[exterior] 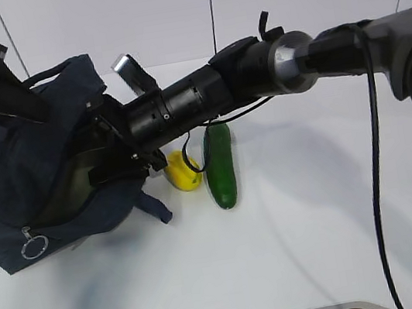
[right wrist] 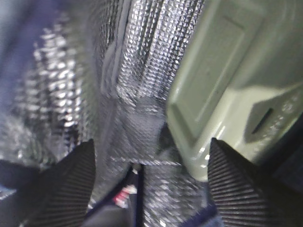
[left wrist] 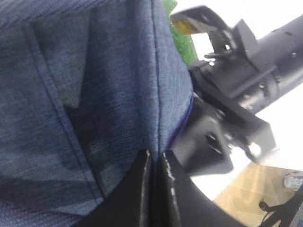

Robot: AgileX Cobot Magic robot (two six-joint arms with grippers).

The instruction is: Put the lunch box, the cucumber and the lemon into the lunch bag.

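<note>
The navy lunch bag (exterior: 14, 177) lies on its side at the left, mouth facing right. My left gripper (exterior: 32, 107) is shut on the fabric at the bag's upper edge (left wrist: 155, 153). My right gripper (exterior: 110, 168) reaches across into the bag's mouth. Inside, it (right wrist: 151, 165) stands open over the silver foil lining. The lunch box (right wrist: 227, 85), pale green lid towards the camera, rests tilted against the lining beside the right-hand finger (right wrist: 239, 184), not between the pads. The lemon (exterior: 183, 171) and the cucumber (exterior: 220, 166) lie side by side on the table just right of the bag.
The right arm (exterior: 256, 72) spans the table above the lemon and cucumber, its black cable (exterior: 378, 174) hanging at the right. A silver ring pull (exterior: 34, 247) dangles at the bag's front. The white table (exterior: 299, 249) extends in front and to the right.
</note>
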